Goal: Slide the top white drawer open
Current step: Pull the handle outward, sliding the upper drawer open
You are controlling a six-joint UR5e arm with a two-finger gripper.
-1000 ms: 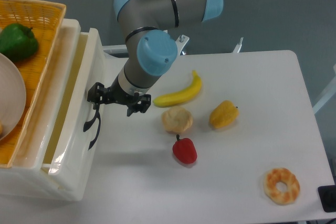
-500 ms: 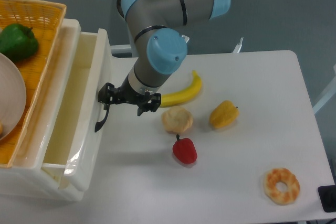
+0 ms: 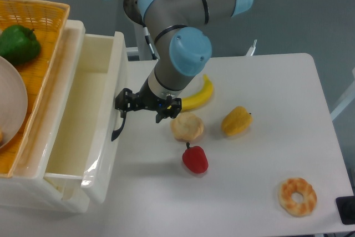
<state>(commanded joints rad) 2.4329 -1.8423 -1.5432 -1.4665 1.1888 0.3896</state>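
The top white drawer (image 3: pixel 108 159) stands pulled out to the right from the cabinet at the left, and its empty cream inside shows. A curved black handle (image 3: pixel 117 130) hangs on its front wall. My gripper (image 3: pixel 123 105) is at the upper end of that handle, wide open, with the arm reaching in from the top of the view.
A yellow wicker basket (image 3: pixel 47 31) on the cabinet holds a green pepper (image 3: pixel 18 43) and a white plate (image 3: pixel 11 104). On the table lie a banana (image 3: pixel 197 97), a bread roll (image 3: pixel 187 126), a yellow pepper (image 3: pixel 236 121), a red pepper (image 3: pixel 195 159) and a donut (image 3: pixel 297 196).
The drawer has slid steadily to the right, out of the cabinet, with my gripper on its handle moving right with it. More of the drawer's inside shows now.
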